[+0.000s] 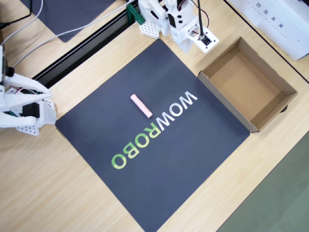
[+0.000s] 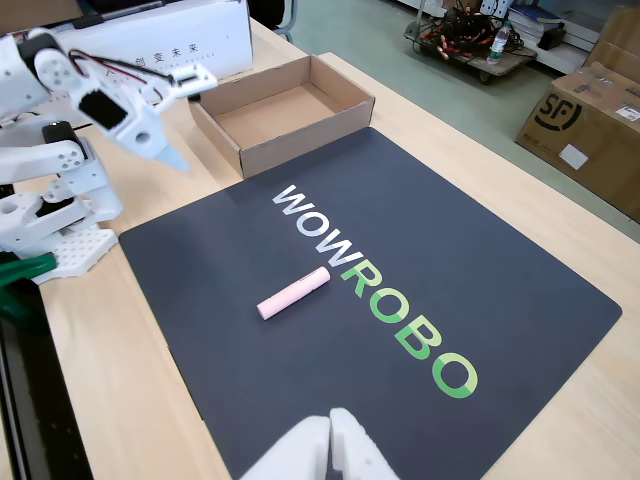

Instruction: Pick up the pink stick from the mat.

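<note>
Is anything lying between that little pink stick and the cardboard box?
Only bare mat and its white WOW letters separate the pink stick from the cardboard box, in the overhead view.

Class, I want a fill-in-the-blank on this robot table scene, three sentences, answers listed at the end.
1. The pink stick lies on the ___, beside its printed letters.
2. The cardboard box next to the mat holds ___.
3. The end effector hovers near the box, not ___ the stick.

Missing words: mat; nothing; touching

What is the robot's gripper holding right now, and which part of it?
Nothing. The gripper hangs free near the cardboard box, and the pink stick lies untouched on the mat.
</note>
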Action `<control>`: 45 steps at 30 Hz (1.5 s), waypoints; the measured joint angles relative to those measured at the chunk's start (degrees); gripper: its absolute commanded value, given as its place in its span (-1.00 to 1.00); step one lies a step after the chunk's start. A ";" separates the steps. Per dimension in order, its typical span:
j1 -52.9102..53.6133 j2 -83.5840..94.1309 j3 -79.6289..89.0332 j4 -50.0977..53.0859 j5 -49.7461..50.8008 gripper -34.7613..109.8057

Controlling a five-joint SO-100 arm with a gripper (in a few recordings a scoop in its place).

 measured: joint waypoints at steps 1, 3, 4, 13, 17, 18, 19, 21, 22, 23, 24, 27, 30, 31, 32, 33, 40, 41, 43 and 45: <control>1.14 -1.41 -1.58 0.00 0.00 -0.52; 1.32 -3.69 -4.66 0.00 0.00 -0.52; 2.02 -5.01 -6.06 0.00 0.00 -0.52; 6.24 -16.61 -19.95 1.76 -0.09 -0.52; 8.79 -23.82 -29.53 5.80 -0.09 -0.52; 9.93 -25.66 -32.26 7.03 -0.09 -0.52; 10.72 -27.69 -34.80 8.35 -0.62 -0.52; 12.39 -31.82 -40.34 10.28 -0.79 -0.52; 13.36 -33.66 -42.63 11.34 -0.79 -0.52; 14.85 -35.77 -45.09 12.22 -1.58 -0.52; 16.17 -37.88 -47.37 12.66 -2.29 -0.52; 20.30 -43.86 -53.88 14.85 -5.80 -0.52; 24.52 -49.13 -57.92 15.64 -9.76 -0.52; 26.02 -51.06 -59.06 15.64 -11.25 -0.52; 27.33 -52.65 -60.12 15.64 -12.48 -0.52; 28.48 -54.23 -61.00 15.64 -13.62 -0.52; 36.12 -63.98 -68.12 15.56 -23.47 -0.52; 37.18 -65.57 -69.35 15.56 -24.70 -0.52; 39.20 -68.55 -71.98 15.56 -26.72 -0.52; 40.25 -72.60 -74.97 15.47 -29.00 -0.52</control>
